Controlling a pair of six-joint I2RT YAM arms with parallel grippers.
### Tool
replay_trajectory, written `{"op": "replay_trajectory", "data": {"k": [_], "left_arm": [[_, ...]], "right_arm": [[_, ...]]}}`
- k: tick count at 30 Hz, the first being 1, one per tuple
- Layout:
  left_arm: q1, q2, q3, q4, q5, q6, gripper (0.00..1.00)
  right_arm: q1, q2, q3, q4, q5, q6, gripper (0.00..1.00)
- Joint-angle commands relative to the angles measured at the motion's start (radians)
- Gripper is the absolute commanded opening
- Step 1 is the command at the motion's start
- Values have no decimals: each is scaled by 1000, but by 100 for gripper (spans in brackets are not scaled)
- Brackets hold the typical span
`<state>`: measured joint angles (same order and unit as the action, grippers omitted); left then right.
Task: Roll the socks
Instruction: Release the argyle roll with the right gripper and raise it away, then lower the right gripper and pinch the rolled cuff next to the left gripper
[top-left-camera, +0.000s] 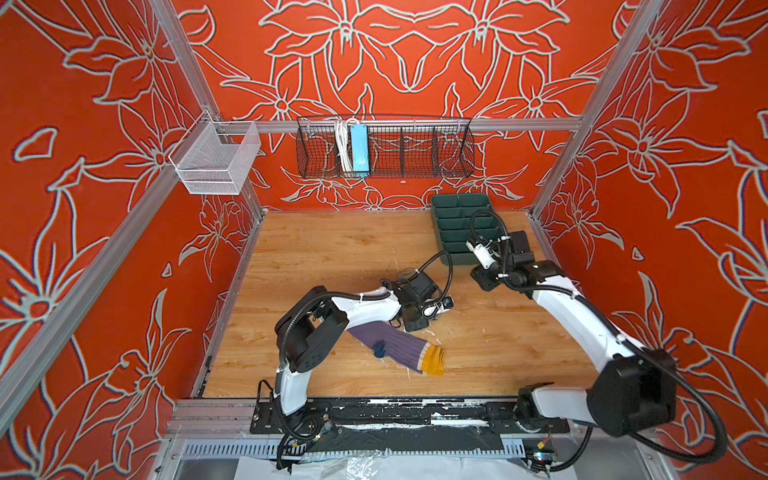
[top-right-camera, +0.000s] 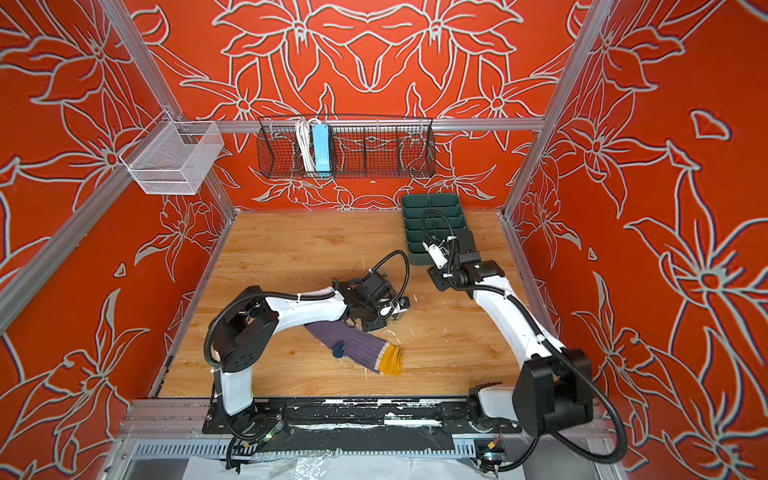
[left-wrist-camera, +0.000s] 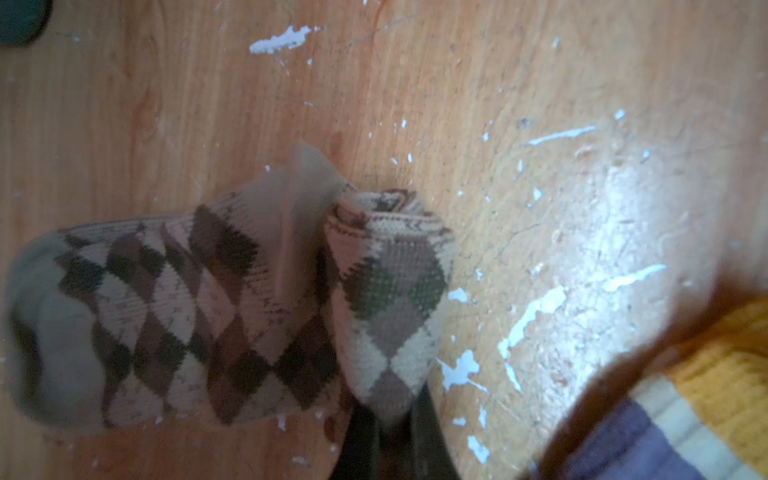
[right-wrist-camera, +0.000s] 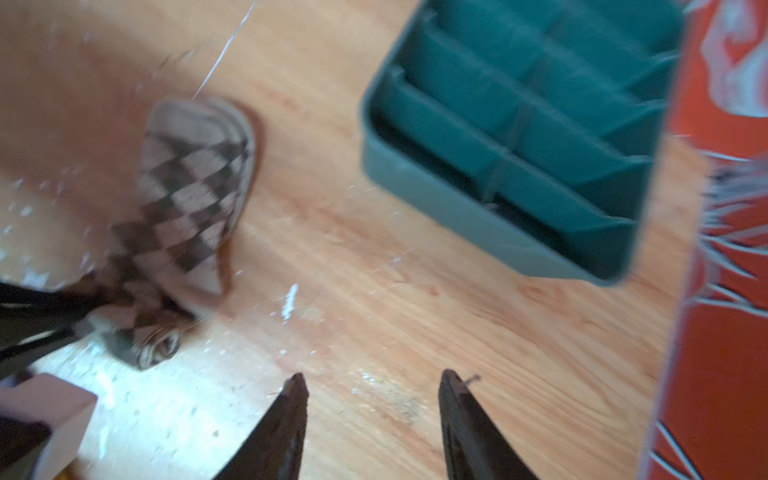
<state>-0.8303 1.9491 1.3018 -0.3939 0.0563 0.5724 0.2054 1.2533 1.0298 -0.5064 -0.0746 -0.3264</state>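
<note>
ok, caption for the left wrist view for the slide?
Argyle sock, partly rolled, roll clamped in jaws of left gripper; purple sock in corner.

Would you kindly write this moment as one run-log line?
left pincer: shut on part-rolled beige argyle knit sock | right pincer: open, empty | ribbed purple sock with mustard cuff: lying unrolled on wooden table

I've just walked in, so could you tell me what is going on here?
The left gripper is shut on the partly rolled end of the beige sock with brown argyle diamonds, whose toe lies flat on the wooden table. The right gripper is open and empty near the dark green compartment tray. The ribbed purple sock with a mustard cuff lies unrolled nearby.
</note>
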Motion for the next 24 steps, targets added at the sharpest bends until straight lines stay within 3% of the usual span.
{"op": "replay_trajectory", "data": {"k": [1, 5, 9, 13, 17, 20, 24], "left_arm": [[44, 82, 79, -258, 179, 22, 0], [100, 171, 212, -449, 327, 54, 0], [139, 254, 337, -588, 376, 63, 0], [169, 304, 419, -658, 427, 58, 0], [187, 382, 533, -761, 449, 44, 0], [195, 442, 614, -836, 466, 34, 0], [198, 450, 622, -832, 490, 30, 0]], "right_arm": [[0, -138, -52, 53, 48, 25, 53], [10, -328, -114, -69, -181, -169, 50], [117, -503, -193, -224, -355, -440, 52], [307, -580, -312, -171, -232, -608, 59], [455, -470, -369, -11, -102, -675, 59], [503, -326, -395, 163, -56, -681, 58], [506, -170, -398, 359, -101, -666, 59]]}}
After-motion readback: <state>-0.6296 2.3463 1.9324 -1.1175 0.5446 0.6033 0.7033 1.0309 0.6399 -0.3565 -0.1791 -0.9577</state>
